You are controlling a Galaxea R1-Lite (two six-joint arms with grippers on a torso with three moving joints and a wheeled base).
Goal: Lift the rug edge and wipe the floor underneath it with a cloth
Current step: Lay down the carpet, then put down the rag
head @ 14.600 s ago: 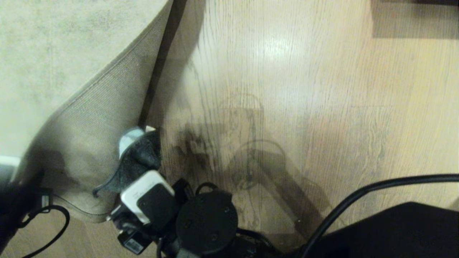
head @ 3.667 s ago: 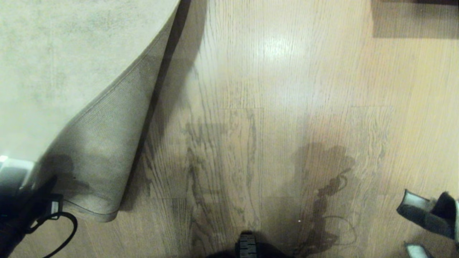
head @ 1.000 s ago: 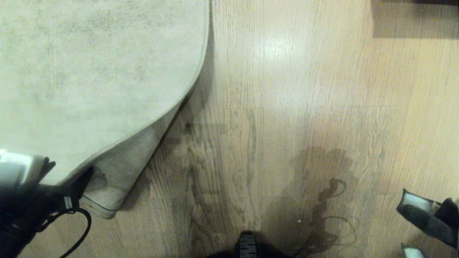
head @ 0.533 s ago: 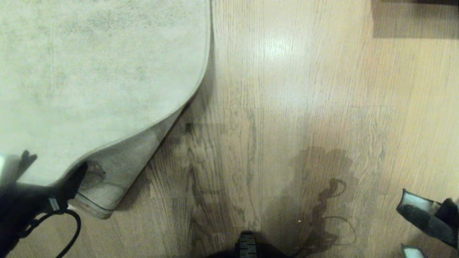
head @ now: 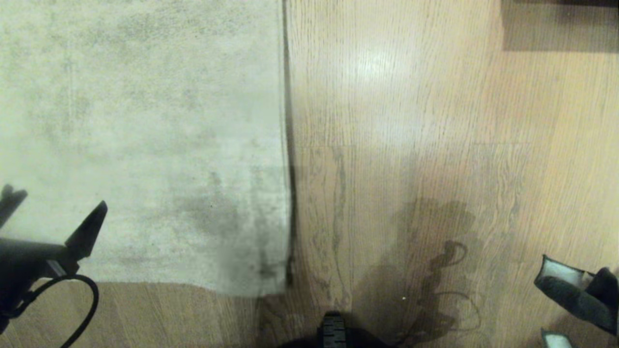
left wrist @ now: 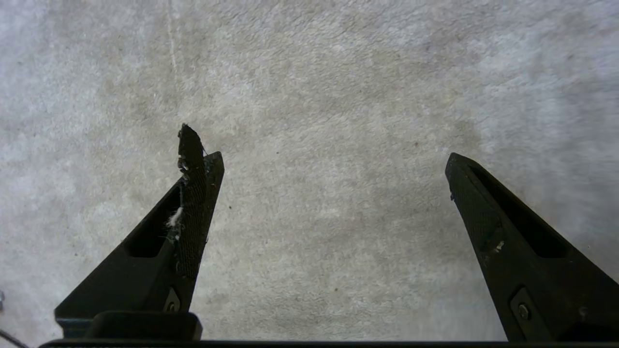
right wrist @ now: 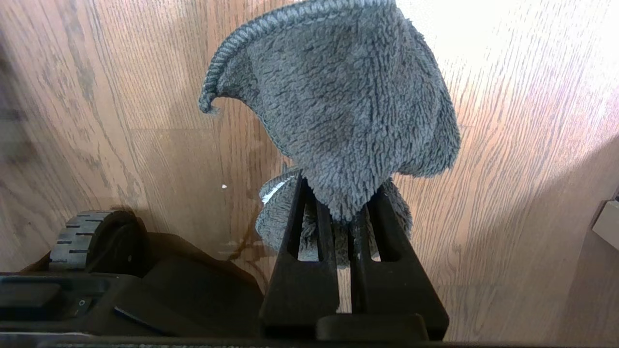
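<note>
The pale grey-beige rug lies flat on the wood-grain floor. The rug edge runs straight down to a corner near the picture's bottom. My left gripper hangs open over the rug's near left part, with nothing between its fingers; only rug pile shows under the left gripper. At the far right my right gripper is shut on the fluffy grey cloth, held off the floor; the cloth also shows in the head view.
My black base and a wheel sit at the near edge. A black cable loops under the left arm. A dark shape lies at the far right, and a pale object beside the right arm.
The folded-up rug corner has dropped and now lies flat. My left gripper has let go of it, opened wide and drawn back. The right arm and cloth have moved to the far right.
</note>
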